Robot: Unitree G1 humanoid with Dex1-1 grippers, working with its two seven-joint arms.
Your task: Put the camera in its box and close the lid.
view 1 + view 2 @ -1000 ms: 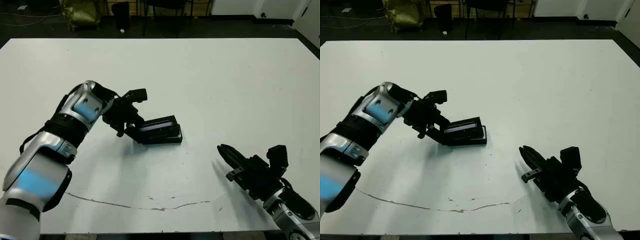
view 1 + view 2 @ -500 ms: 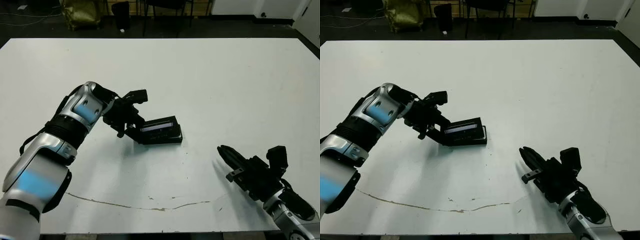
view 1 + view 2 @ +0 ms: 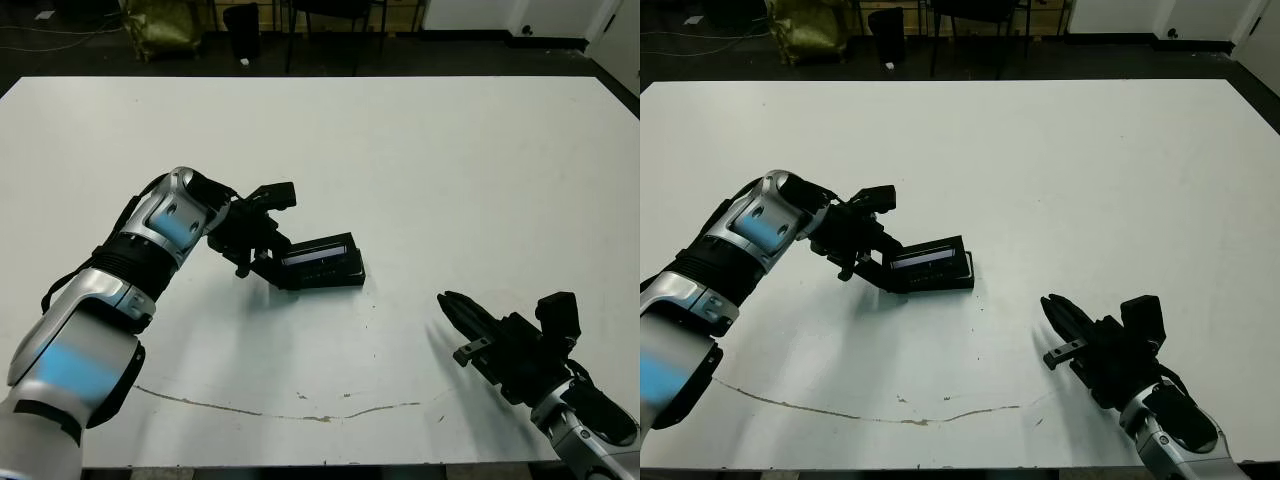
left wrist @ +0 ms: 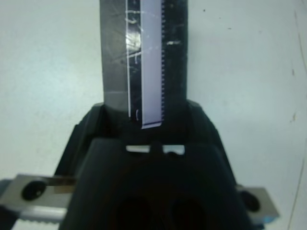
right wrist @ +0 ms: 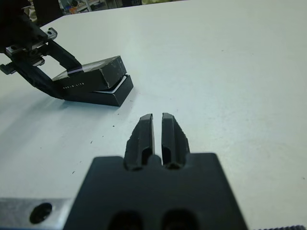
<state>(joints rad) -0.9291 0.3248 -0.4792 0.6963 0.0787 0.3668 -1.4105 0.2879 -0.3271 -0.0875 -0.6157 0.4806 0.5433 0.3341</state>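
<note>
Black lid [image 3: 318, 252], centre-left of frame, sits tilted on the box [image 5: 106, 92], pinched by the left gripper [image 3: 262, 258], probably for seating; right gripper [image 5: 157, 136] idles nearly closed.

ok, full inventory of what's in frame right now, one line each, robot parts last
table: one, white, fills the view; thin brownish scuff line near the front edge.
box: one, black, left of table centre, a sliver of white lining showing.
lid: one, black with glossy strip, tilted over the box, far end still raised.
camera: not visible in any view.
background: dark floor, chair legs, a yellowish bag beyond the far edge.
left gripper: one, black, jaws clamped on the lid's left end.
right gripper: one, black, jaws shut, holding nothing, hovering at front right.
</note>
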